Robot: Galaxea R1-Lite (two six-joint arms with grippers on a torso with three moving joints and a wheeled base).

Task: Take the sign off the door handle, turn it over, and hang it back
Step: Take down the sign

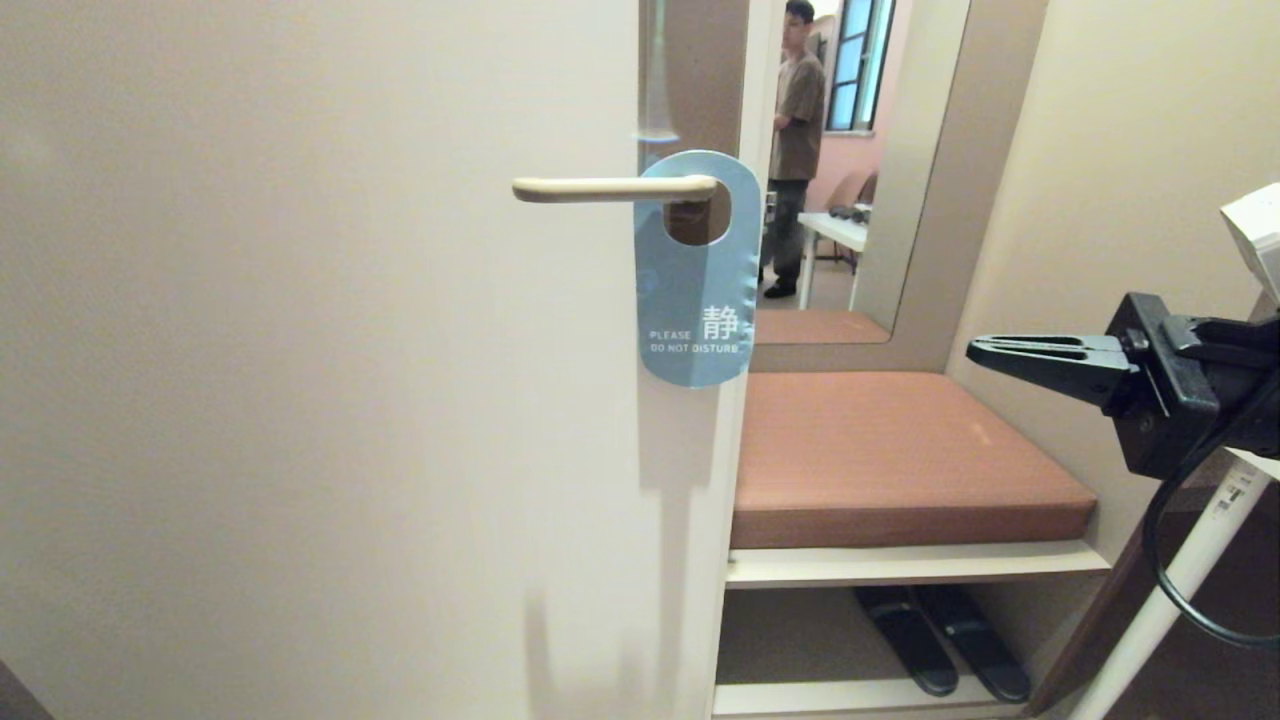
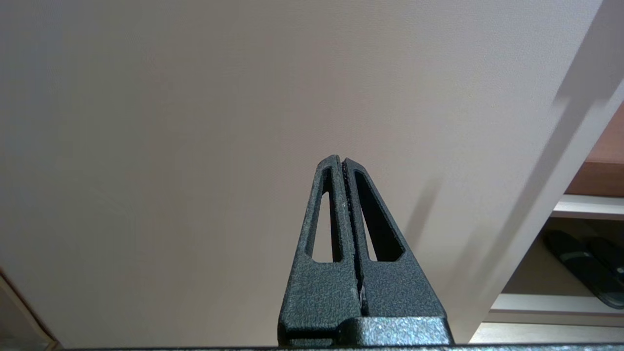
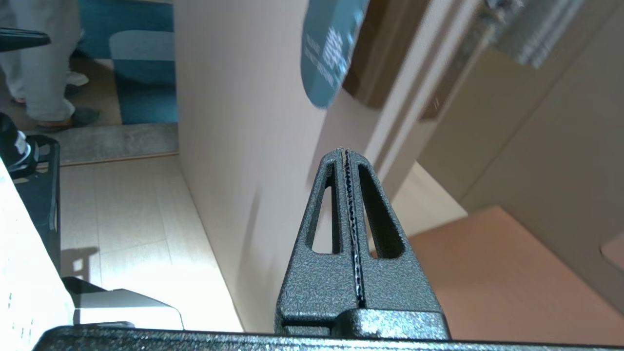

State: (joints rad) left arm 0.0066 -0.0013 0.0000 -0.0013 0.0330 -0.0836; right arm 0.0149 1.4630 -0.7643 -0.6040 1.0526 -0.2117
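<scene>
The right gripper (image 1: 975,350), fingers pressed together and empty, hangs over the bench cushion (image 1: 900,460), well apart from the blue sign (image 1: 690,300) on the door handle (image 1: 610,188) near the door's (image 1: 300,400) edge.

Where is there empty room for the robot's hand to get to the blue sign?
Open air lies right of the sign, above the brown cushion, between the door's edge and the shut right gripper. It is tight at the sign's top, where its hole hugs the door handle. The shut left gripper faces the plain door.
</scene>
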